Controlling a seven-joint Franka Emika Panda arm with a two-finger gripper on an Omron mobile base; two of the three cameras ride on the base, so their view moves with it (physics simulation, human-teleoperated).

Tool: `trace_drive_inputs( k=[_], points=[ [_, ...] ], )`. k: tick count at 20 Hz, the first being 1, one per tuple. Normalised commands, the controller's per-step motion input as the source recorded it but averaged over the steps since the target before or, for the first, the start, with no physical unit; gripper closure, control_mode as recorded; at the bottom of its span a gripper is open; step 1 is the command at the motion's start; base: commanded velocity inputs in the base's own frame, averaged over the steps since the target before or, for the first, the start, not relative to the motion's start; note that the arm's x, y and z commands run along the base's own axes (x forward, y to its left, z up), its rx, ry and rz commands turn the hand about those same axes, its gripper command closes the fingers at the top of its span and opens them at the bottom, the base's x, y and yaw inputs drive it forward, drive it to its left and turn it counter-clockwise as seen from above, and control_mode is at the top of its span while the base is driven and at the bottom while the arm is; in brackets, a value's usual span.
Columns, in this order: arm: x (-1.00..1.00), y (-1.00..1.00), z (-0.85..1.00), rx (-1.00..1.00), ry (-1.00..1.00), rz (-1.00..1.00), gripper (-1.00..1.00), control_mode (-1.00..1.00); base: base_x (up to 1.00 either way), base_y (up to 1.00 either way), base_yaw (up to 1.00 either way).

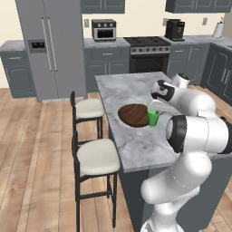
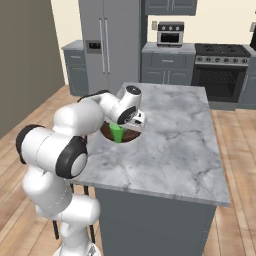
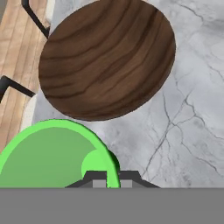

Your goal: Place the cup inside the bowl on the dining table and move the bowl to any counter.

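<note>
The gripper (image 3: 112, 178) pinches the cup's (image 1: 153, 118) rim (jaws nearly together), holding it just beside the bowl (image 1: 133, 114) over the table (image 1: 136, 145).

fridge (image 1: 50, 47): grey double-door, far wall, left
toaster oven (image 1: 103, 29): far countertop, right of fridge
stove (image 1: 147, 54): far wall, right of toaster oven
coffee machine (image 1: 174, 30): far right countertop
stools (image 1: 96, 156): two, white-cushioned, left, one nearer
</note>
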Motion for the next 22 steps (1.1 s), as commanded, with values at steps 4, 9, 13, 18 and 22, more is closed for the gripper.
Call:
trace_drive_inputs(
  k=[4, 9, 13, 18, 22],
  points=[
    [0.44, 0.00, 0.03, 0.00, 0.00, 0.00, 1.00, -1.00, 0.00, 0.00, 0.00],
    [0.48, 0.00, 0.03, 0.00, 0.00, 0.00, 1.00, -1.00, 0.00, 0.00, 0.00],
    [0.35, 0.00, 0.00, 0.00, 0.00, 0.00, 1.00, -1.00, 0.00, 0.00, 0.00],
    [0.31, 0.00, 0.00, 0.00, 0.00, 0.00, 1.00, -1.00, 0.00, 0.00, 0.00],
    [0.20, 0.05, 0.00, 0.00, 0.00, 0.00, 1.00, -1.00, 0.00, 0.00, 0.00]
  ],
)
